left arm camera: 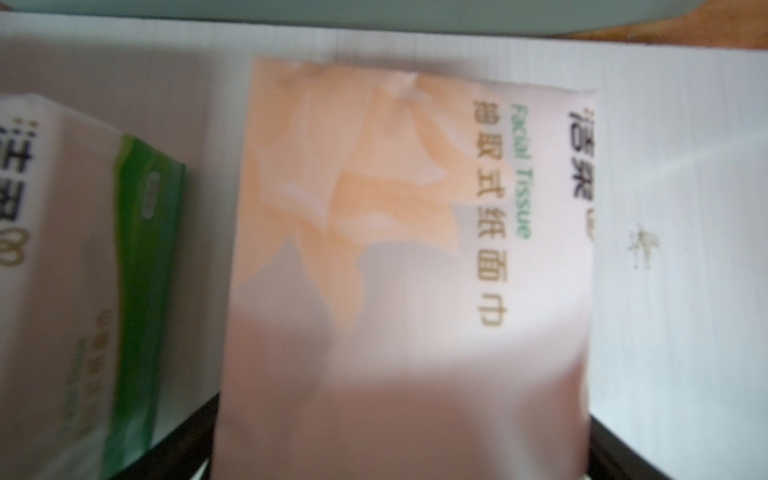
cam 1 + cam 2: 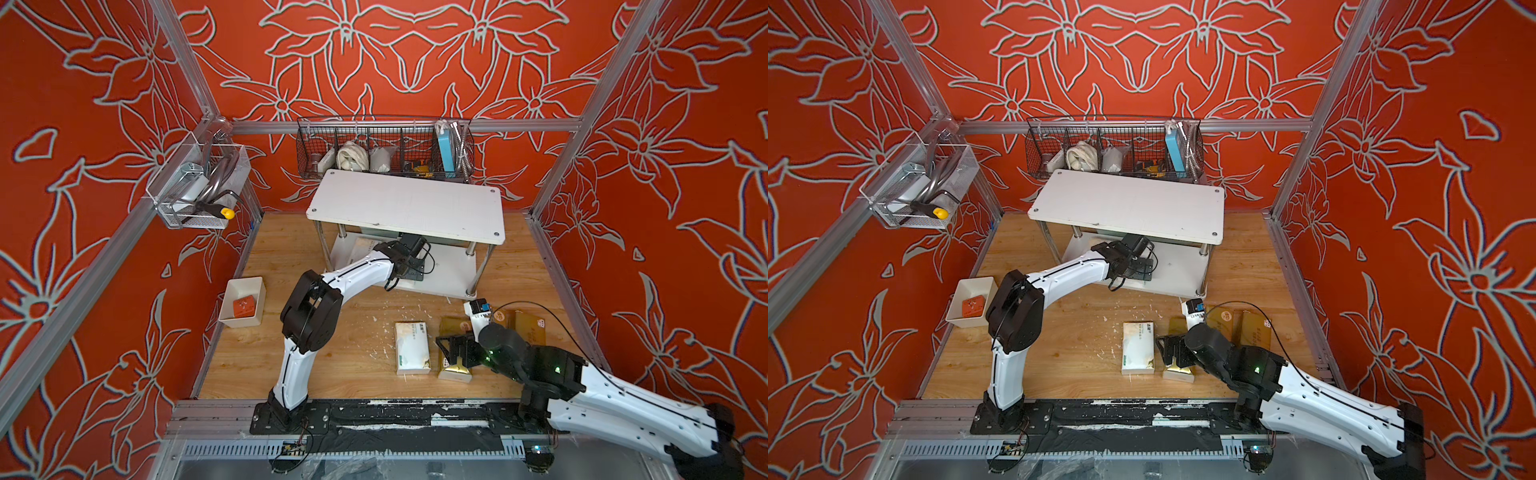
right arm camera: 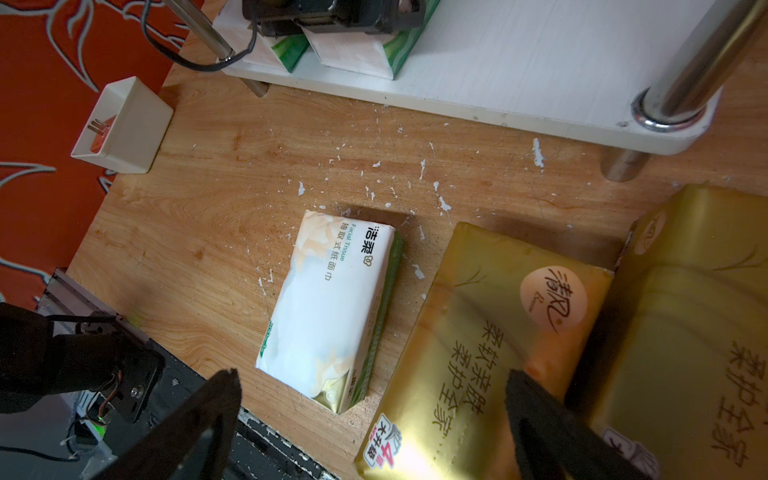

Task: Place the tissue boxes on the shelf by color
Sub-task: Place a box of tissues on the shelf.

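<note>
Black right fingers (image 3: 538,415) wide, over gold pack (image 3: 478,299)

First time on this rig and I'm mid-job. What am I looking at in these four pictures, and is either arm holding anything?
These are two white robot arms with two-finger grippers on a wooden table. Both top views look down on the whole scene; each wrist view rides on one arm, looking past its fingers. The shelf stands at the back. The left gripper reaches into its lower tier, jaws either side of a white tissue pack, next to a second white pack; whether it grips, I cannot tell. The right gripper is open and empty, hovering over a gold pack. Also on the table: a third white pack, two more gold packs, and a tray holding an orange block.
</note>
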{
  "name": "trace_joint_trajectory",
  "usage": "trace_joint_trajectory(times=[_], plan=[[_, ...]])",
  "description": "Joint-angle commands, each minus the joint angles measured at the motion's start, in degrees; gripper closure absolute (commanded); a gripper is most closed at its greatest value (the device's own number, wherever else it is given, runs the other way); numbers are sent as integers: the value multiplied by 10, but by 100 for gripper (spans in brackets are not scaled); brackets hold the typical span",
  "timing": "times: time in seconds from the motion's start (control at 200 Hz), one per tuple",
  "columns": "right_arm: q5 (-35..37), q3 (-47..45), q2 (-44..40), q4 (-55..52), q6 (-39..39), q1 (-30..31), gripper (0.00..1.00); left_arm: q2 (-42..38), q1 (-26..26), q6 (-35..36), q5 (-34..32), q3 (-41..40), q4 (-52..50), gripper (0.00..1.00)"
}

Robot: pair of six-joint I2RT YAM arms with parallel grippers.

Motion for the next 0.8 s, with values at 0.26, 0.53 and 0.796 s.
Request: trace_joint_trajectory(times=[0.26, 0.53, 0.796], plan=[[12, -9, 8, 2, 3, 3, 1, -66, 1, -4, 19, -35, 3, 1], [13, -9, 10, 2, 3, 2, 1, -70, -7, -13, 28, -42, 4, 1], [16, -9, 5, -4, 2, 1, 1, -67, -17, -17, 27, -42, 3, 1]])
